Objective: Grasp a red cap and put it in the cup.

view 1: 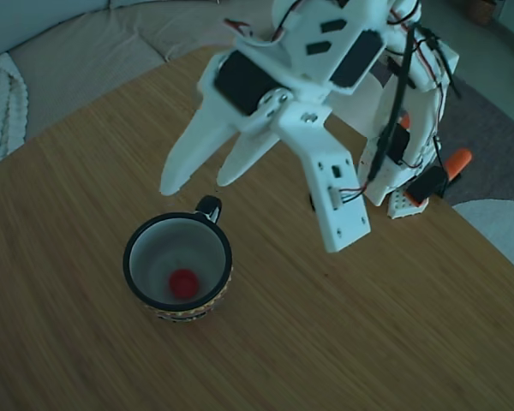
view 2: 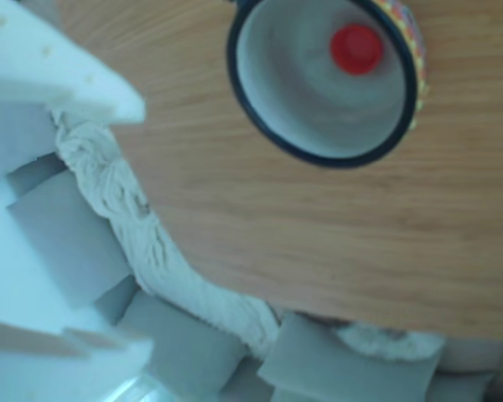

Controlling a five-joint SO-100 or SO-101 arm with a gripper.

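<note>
A pale sofa (view 1: 77,43) with grey cushions (view 2: 67,243) and a knitted cream throw (view 2: 117,201) borders the round wooden counter (view 1: 325,342), whose grain runs across both views. Over the counter, the white arm (view 1: 325,51) reaches from its base behind and to the right of the cup in the fixed view, bending forward and down so its wrist hangs above and just right of the cup. The end effector (view 1: 201,178) points down-left, its two white fingers spread apart and holding nothing, with their tips above the counter just behind the cup's handle. The cup (view 1: 178,266) stands upright on the counter, black rim up, patterned outside showing at its front edge. The red cap (view 1: 183,283) lies flat on the cup's pale floor, near the front wall in the fixed view.
</note>
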